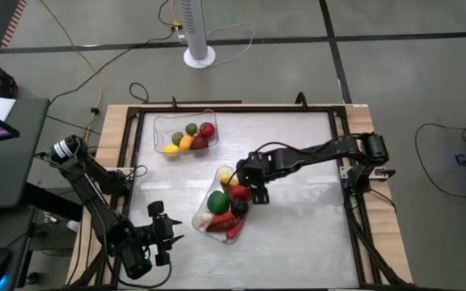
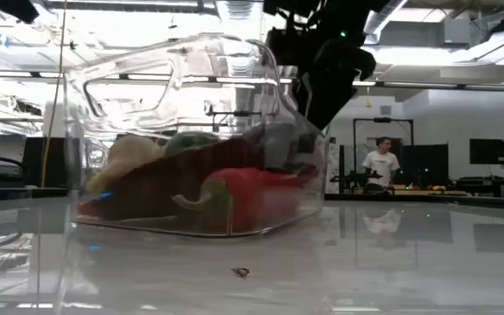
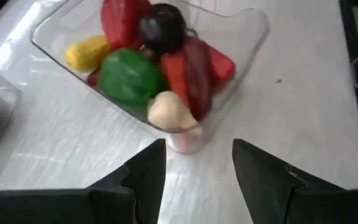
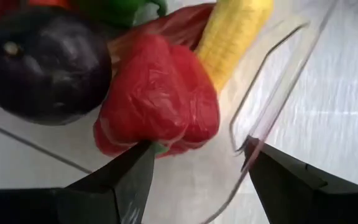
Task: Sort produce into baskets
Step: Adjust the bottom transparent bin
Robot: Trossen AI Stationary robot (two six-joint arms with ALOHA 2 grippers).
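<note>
A clear tray [image 1: 199,220] stands mid-table, holding a green pepper [image 1: 218,202], a red pepper [image 4: 160,93], a yellow corn cob [image 4: 235,31], a dark purple round piece [image 4: 42,62] and other pieces. A second clear tray [image 1: 162,125] at the far left holds several round fruits, yellow, orange, green and red. My right gripper [image 1: 253,192] is open over the middle tray's far right side. One of its fingers is by the red pepper and the other by the tray's wall [image 4: 278,68]. My left gripper [image 1: 168,230] is open and empty near the front left, facing that tray's near corner [image 3: 185,140]. My right gripper comes down at a slant from the table's right. Its open fingers stand on either side of the red pepper's end [image 4: 166,146] and the tray's rim. I cannot tell whether either finger touches them.
A small dark crumb [image 2: 241,272] lies on the table in front of the middle tray. Bare tabletop [image 1: 306,234] lies to the right and front. A black frame [image 1: 342,162] runs round the table. A person [image 2: 381,166] stands far off in the room.
</note>
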